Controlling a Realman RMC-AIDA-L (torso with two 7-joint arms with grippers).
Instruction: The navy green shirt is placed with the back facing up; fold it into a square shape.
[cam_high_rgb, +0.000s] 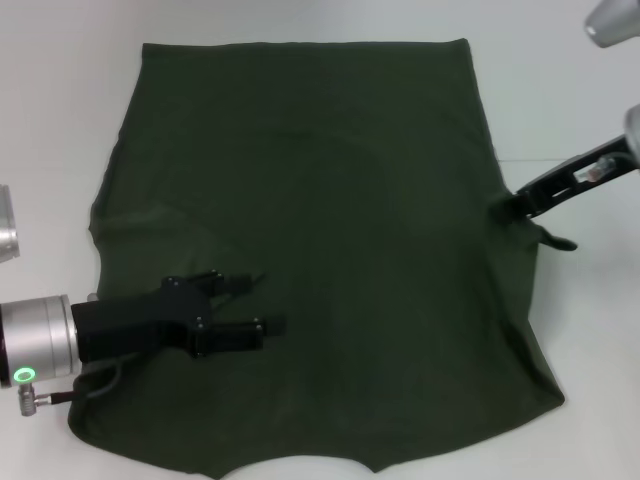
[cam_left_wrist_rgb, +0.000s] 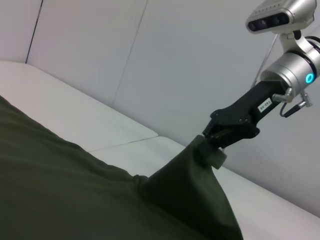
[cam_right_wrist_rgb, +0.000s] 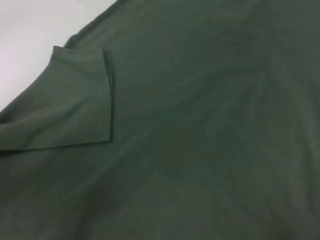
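Note:
The navy green shirt (cam_high_rgb: 330, 200) lies spread over the white table with its plain side up. My left gripper (cam_high_rgb: 262, 303) hovers over the shirt's near left part, open with nothing between its fingers. At the shirt's right edge my right gripper (cam_high_rgb: 512, 207) is shut on the cloth. The left wrist view shows that right gripper (cam_left_wrist_rgb: 218, 141) pulling the shirt (cam_left_wrist_rgb: 75, 190) edge up into a peak. A sleeve (cam_right_wrist_rgb: 75, 100) lying flat on the shirt (cam_right_wrist_rgb: 210, 130) shows at the left of the right wrist view.
The white table (cam_high_rgb: 580, 330) shows bare around the shirt on the right, the left and the far side. A seam in the tabletop (cam_left_wrist_rgb: 125, 142) runs behind the raised cloth.

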